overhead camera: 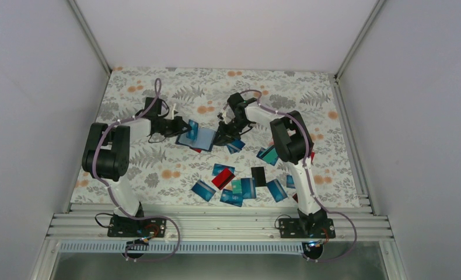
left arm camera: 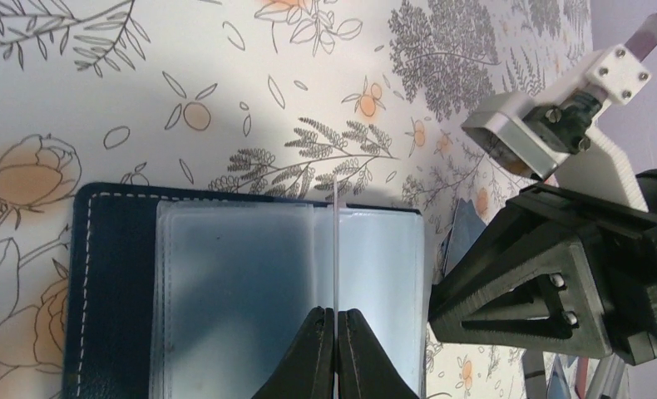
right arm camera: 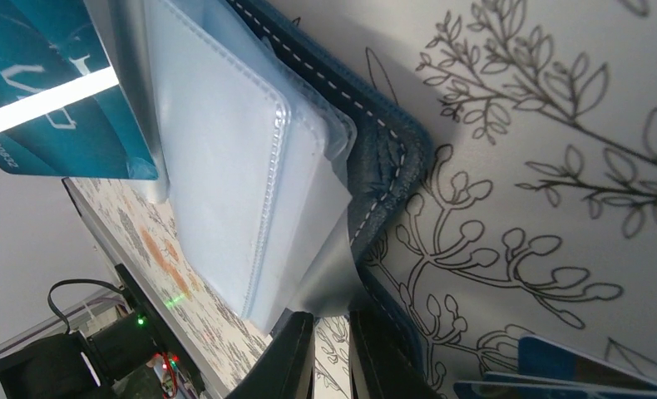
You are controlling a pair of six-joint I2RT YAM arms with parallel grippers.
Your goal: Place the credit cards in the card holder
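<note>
The card holder (overhead camera: 200,140) lies open on the flowered cloth, a navy cover (left arm camera: 109,283) with clear sleeves (right arm camera: 217,158) inside. My left gripper (left arm camera: 335,312) is shut on a teal credit card (right arm camera: 51,91), held upright on its edge (left arm camera: 335,249) over the sleeves. In the top view this gripper (overhead camera: 185,129) stands at the holder's left side. My right gripper (right arm camera: 332,320) is at the holder's right edge (overhead camera: 221,137). Its fingers are still slightly open around a bent clear sleeve flap beside the navy cover (right arm camera: 383,141).
Several loose credit cards (overhead camera: 234,188), blue and teal with a red one (overhead camera: 223,178) and a black one (overhead camera: 258,175), lie near the table's front. More lie by the right arm (overhead camera: 269,154) and close to my right fingers (right arm camera: 575,366). White walls enclose the table.
</note>
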